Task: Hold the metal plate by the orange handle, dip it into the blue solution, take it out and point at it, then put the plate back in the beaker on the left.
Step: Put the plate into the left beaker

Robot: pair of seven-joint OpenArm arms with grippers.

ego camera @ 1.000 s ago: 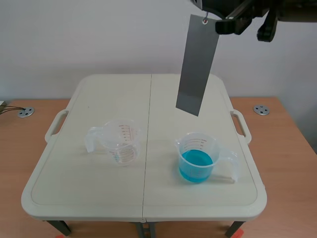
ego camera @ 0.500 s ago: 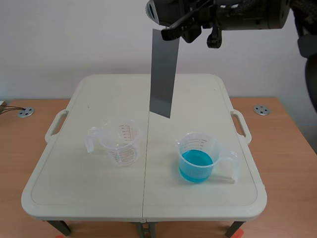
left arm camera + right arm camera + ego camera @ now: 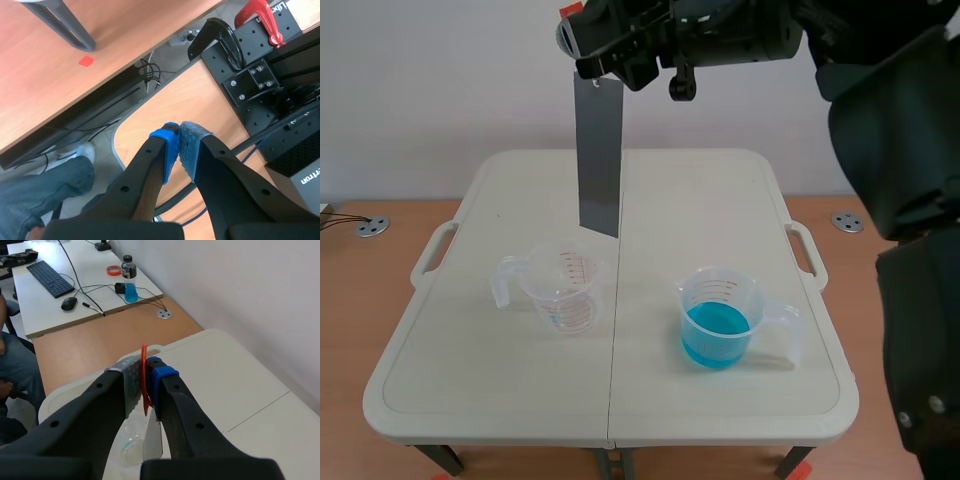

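Scene view, contents as found:

- Right arm (image 3: 905, 190): enters from the right, raised, forearm laid across the upper edge of the scene and reaching past the middle to the left half of the table.
- Right gripper (image 3: 610, 58): turned sideways at the end of that forearm, clamped on the top of the metal plate.
- Metal plate (image 3: 599, 155): grey, long and narrow, hanging nearly upright. Its lower edge hangs over the empty beaker, clear of the rim.
- Empty beaker (image 3: 565, 287): clear plastic with printed scale, handle to the left, standing on the left half of the table.
- Beaker of blue solution (image 3: 720, 322): clear plastic, about a third full, handle to the right, on the right half, well apart from the plate.
- Table (image 3: 490, 390): cream folding top with a centre seam.

Right wrist view:

- Right gripper (image 3: 145, 375): fingers closed tight on the thin orange handle (image 3: 144, 382), which stands edge-on between the grey dotted pad (image 3: 131, 382) and the blue pad.
- Empty beaker (image 3: 131, 450): seen under the fingers.
- Beyond the table, a desk with a keyboard (image 3: 49, 277) and a bottle (image 3: 129, 277).

Left wrist view:

- Left gripper (image 3: 180, 137): off the table, pointing down. The two pads meet with nothing between them.
- Ahead of it, a black mounting plate (image 3: 260, 75) with a red clamp (image 3: 257, 12).
- Beside it, a person's leg in jeans (image 3: 35, 192).
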